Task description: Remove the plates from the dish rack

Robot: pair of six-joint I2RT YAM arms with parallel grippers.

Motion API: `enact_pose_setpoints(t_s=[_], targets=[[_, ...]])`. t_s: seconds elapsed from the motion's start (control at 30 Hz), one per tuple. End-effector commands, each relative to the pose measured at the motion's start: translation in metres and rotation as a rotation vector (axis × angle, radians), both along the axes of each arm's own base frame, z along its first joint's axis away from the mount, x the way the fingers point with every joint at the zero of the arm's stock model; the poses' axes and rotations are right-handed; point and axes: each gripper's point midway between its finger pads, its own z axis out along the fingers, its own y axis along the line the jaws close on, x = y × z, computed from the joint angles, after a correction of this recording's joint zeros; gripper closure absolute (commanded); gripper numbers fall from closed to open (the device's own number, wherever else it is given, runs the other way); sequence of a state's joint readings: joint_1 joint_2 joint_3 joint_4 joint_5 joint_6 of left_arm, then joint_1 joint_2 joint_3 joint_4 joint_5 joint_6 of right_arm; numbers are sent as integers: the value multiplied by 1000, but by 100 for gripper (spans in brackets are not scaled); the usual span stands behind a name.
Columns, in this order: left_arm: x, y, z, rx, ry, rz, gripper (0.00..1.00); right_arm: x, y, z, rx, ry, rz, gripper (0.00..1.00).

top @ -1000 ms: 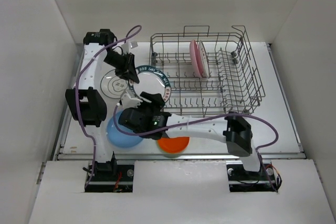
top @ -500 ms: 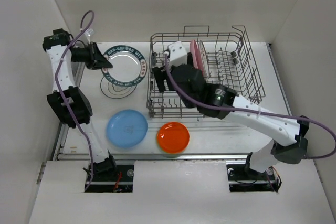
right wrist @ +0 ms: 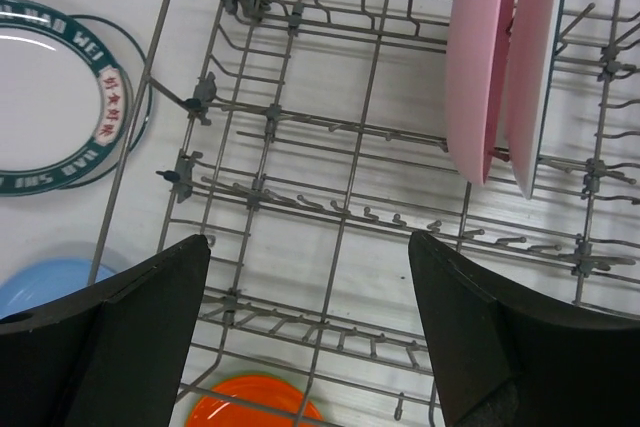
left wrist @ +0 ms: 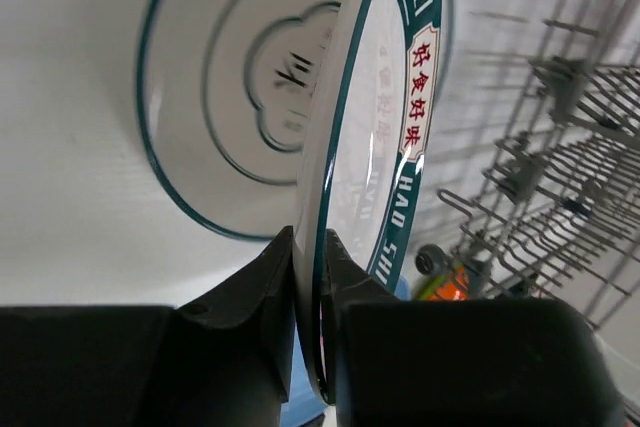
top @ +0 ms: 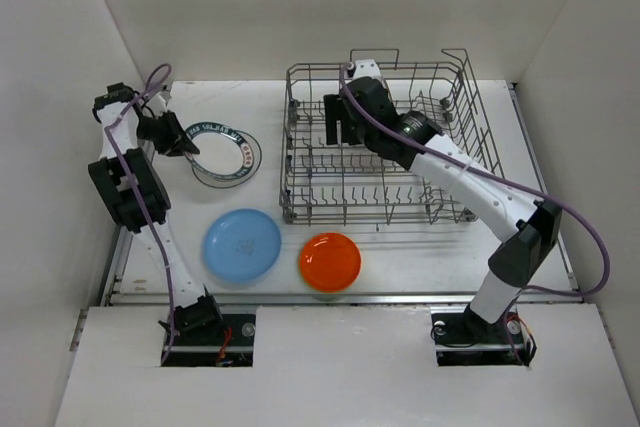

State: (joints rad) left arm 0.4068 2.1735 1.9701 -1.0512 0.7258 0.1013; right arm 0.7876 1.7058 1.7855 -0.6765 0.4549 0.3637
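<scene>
Right wrist view: the right gripper hangs wide open over the dish rack. The pink plates stand on edge beyond its right finger, their rims running away from the camera. The left gripper clamps a teal-rimmed plate outside the rack, so the right arm is nearer.

Rack, left part: bare tines of the dish rack lie under your right gripper, its jaws spread wide.
Rack, right part: two upright plates block sideways travel.
Table, near edge: the blue plate and orange plate lie flat; to their right the table is bare.
</scene>
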Motion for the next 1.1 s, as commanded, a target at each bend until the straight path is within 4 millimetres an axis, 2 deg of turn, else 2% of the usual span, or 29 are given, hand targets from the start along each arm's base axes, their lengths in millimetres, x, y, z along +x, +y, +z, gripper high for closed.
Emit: enact_pose_setpoints(t_s=[0.0, 0.03, 0.1, 0.13, 0.2, 0.27, 0.37, 0.4, 0.43, 0.47, 0.5, 0.53, 0.57, 0.63, 0.67, 0.7, 0.73, 0.8, 0.93, 0.97, 1.07], targets=[[18, 13, -11, 36, -9, 57, 90, -2, 0, 34, 110, -27, 12, 14], [20, 14, -16, 33, -2, 57, 83, -1, 2, 29, 110, -17, 7, 14], [15, 12, -26, 15, 48, 46, 70, 7, -10, 27, 111, -9, -28, 14], [16, 14, -35, 13, 65, 24, 58, 8, -9, 23, 104, -2, -29, 14], [5, 12, -43, 5, 125, 0, 43, 14, -17, 28, 137, 11, -34, 16], [-1, 19, -52, 57, 157, -15, 28, 18, -16, 22, 158, 40, -19, 19], [-7, 17, -53, 116, 165, -63, 21, 30, -16, 13, 152, 62, -28, 23], [-9, 23, -52, 160, 164, -69, 20, 36, -23, 10, 134, 64, -58, 23], [-8, 22, -48, 182, 159, -75, 10, 44, -32, 11, 110, 49, -93, 23], [-11, 25, -41, 208, 145, -84, 7, 51, -33, 1, 79, 52, -111, 23], [-11, 24, -37, 235, 134, -99, 1, 55, -37, -2, 38, 47, -121, 23], [-12, 25, -33, 281, 129, -115, 1, 62, -48, -6, -3, 46, -163, 24], [-12, 28, -28, 306, 123, -110, 1, 73, -51, -10, -20, 46, -192, 24], [-13, 31, -17, 366, 99, -107, 1, 81, -53, -15, -74, 41, -199, 24], [-14, 33, -10, 380, 87, -102, 1, 88, -58, -12, -70, 29, -219, 24], [-17, 33, -2, 393, 81, -89, 1, 93, -55, -22, -95, 41, -211, 26], [-19, 36, -2, 412, 82, -85, 1, 98, -60, -24, -107, 42, -216, 27], [-21, 36, 5, 422, 77, -70, 1, 105, -62, -36, -122, 60, -226, 29], [-30, 35, 21, 436, 67, -65, 1, 110, -65, -48, -129, 70, -234, 34], [-36, 32, 20, 427, 84, -60, 1, 110, -65, -58, -143, 87, -234, 36], [-46, 27, 22, 410, 100, -66, 1, 110, -63, -69, -169, 102, -201, 78]])
